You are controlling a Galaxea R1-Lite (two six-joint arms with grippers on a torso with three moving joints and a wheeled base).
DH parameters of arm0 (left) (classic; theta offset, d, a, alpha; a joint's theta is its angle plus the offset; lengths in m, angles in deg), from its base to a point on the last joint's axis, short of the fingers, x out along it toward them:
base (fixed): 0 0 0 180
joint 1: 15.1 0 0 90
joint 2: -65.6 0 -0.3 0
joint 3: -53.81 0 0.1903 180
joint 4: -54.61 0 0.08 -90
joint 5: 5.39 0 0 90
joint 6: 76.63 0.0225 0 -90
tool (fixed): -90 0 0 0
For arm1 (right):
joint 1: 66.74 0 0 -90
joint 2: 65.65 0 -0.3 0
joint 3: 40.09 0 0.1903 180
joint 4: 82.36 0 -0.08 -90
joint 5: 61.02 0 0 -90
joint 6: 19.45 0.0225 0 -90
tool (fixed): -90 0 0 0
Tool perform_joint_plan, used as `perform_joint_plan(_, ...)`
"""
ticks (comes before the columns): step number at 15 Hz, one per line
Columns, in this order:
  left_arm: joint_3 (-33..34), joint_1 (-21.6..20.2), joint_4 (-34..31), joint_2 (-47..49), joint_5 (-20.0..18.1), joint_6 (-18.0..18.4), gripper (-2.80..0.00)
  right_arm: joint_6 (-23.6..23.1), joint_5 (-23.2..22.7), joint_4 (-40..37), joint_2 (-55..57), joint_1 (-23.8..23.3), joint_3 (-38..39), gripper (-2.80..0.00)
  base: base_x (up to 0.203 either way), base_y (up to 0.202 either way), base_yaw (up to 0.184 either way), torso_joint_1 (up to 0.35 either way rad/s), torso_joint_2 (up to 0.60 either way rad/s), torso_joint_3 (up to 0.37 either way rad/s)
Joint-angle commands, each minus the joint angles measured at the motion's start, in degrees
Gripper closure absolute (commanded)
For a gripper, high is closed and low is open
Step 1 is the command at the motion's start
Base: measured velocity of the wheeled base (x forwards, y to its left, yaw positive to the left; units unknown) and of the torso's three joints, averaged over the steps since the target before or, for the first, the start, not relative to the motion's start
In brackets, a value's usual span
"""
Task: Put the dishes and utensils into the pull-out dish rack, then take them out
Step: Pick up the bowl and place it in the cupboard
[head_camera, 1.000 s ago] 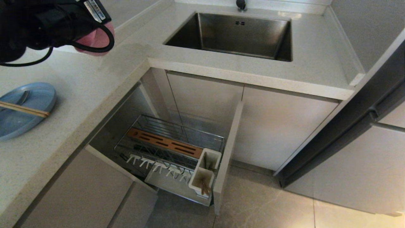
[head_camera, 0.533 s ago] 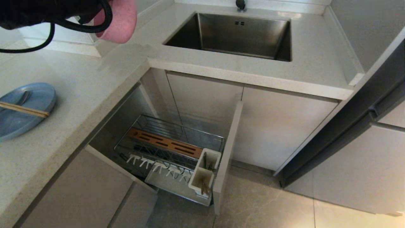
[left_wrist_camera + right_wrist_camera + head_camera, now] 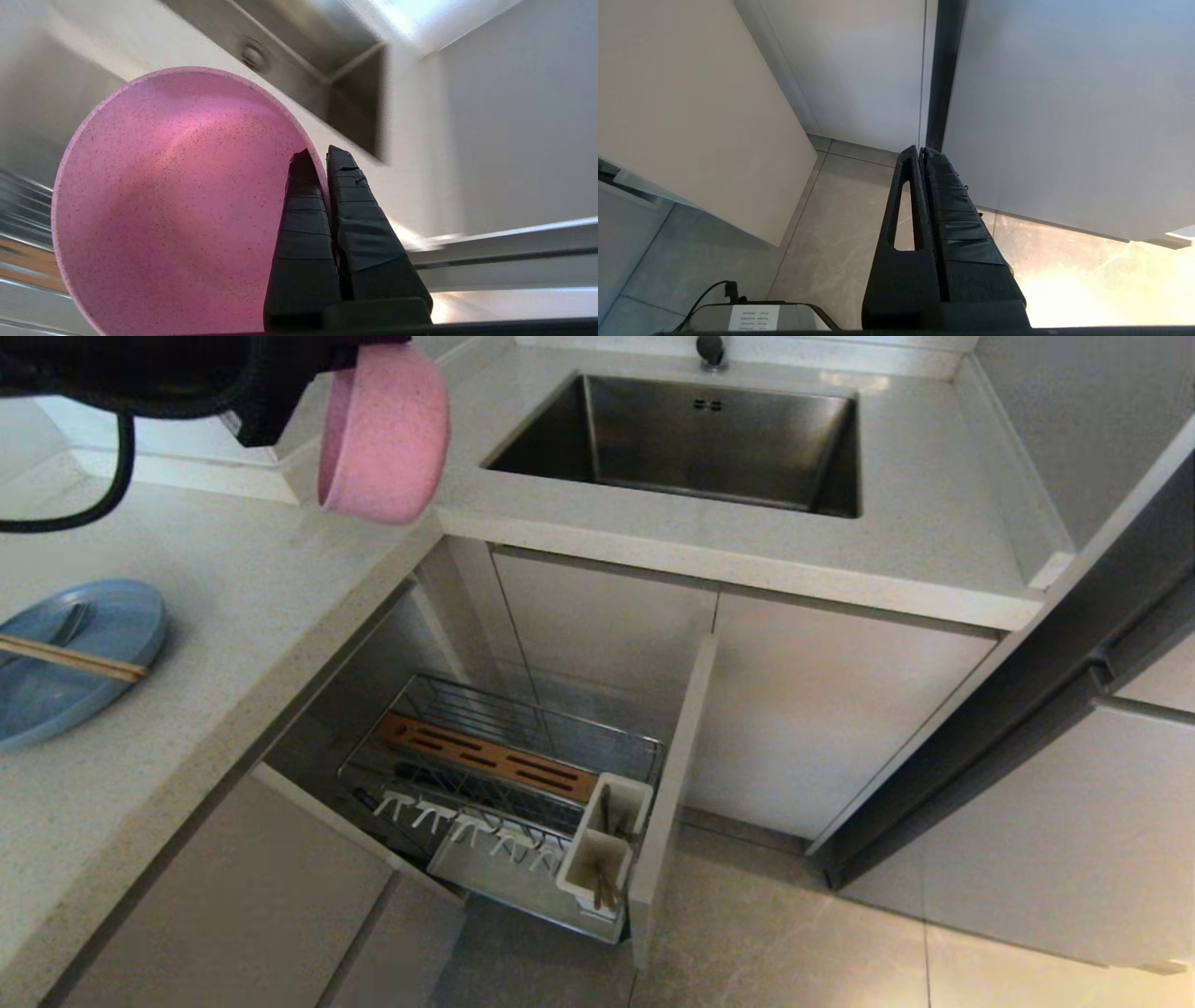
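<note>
My left gripper (image 3: 322,156) pinches only the pink bowl's (image 3: 383,434) rim, bowl hanging tilted above the counter edge; a swing toward the dish rack (image 3: 504,784) could slip it.

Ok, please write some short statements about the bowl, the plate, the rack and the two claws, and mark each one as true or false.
1. The left claw pinches the rim of the pink bowl. True.
2. The pink bowl stands inside the pull-out dish rack. False: it hangs in the air above the countertop, beside the sink.
3. Chopsticks lie across the blue plate on the countertop. True.
4. The blue plate stands upright between the rack's white prongs. False: it lies flat on the countertop, and nothing sits between the prongs.
5. The right claw holds a spoon. False: it is shut on nothing, pointing towards the floor.
</note>
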Motion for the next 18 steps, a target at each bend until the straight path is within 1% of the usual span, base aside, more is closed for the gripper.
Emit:
perform_joint_plan(1,1.06,1.31,1.51,-0.06,-0.01,-10.32,0.0,0.01,-0.01,0.01,-0.04,0.0,0.0,0.0,0.0,0.0,0.0,0.0,0.0,0.0)
perform_joint_plan(2,1.31,1.36,3.75,0.64,-0.06,-14.85,0.0,0.01,-0.01,0.01,-0.04,0.0,0.0,0.0,0.0,0.0,0.0,0.0,0.0,0.0)
perform_joint_plan(3,2.37,1.17,7.32,1.58,0.16,-17.72,0.0,0.01,-0.01,0.01,-0.04,0.0,0.0,0.0,0.0,0.0,0.0,0.0,0.0,0.0)
perform_joint_plan(4,3.93,1.08,10.27,2.08,0.77,-19.12,0.0,0.01,-0.01,0.01,-0.04,0.0,0.0,0.0,0.0,0.0,0.0,0.0,0.0,0.0)
perform_joint_plan(6,7.88,0.69,13.62,2.62,2.71,-21.48,0.0,0.01,-0.01,0.01,-0.04,0.0,0.0,0.0,0.0,0.0,0.0,0.0,0.0,0.0)
perform_joint_plan(8,11.91,-2.27,18.25,3.57,3.49,-26.6,0.0,0.01,-0.01,0.01,-0.04,0.0,0.0,0.0,0.0,0.0,0.0,0.0,0.0,0.0)
perform_joint_plan(9,13.57,-4.01,22.44,4.22,3.54,-28.85,0.0,0.01,-0.01,0.01,-0.04,0.0,0.0,0.0,0.0,0.0,0.0,0.0,0.0,0.0)
perform_joint_plan(11,16.36,-6.75,28.74,5.8,3.55,-31.18,0.0,0.01,-0.01,0.01,-0.04,0.0,0.0,0.0,0.0,0.0,0.0,0.0,0.0,0.0)
perform_joint_plan(12,17.31,-8.46,31.85,7.03,3.58,-32.94,0.0,0.01,-0.01,0.01,-0.04,0.0,0.0,0.0,0.0,0.0,0.0,0.0,0.0,0.0)
perform_joint_plan(14,17.57,-11.34,34.33,9.37,3.36,-37.71,0.0,0.01,-0.01,0.01,-0.04,0.0,0.0,0.0,0.0,0.0,0.0,0.0,0.0,0.0)
perform_joint_plan(18,16.54,-12.36,34.57,14.02,2.81,-45.92,0.0,0.01,-0.01,0.01,-0.04,0.0,0.0,0.0,0.0,0.0,0.0,0.0,0.0,0.0)
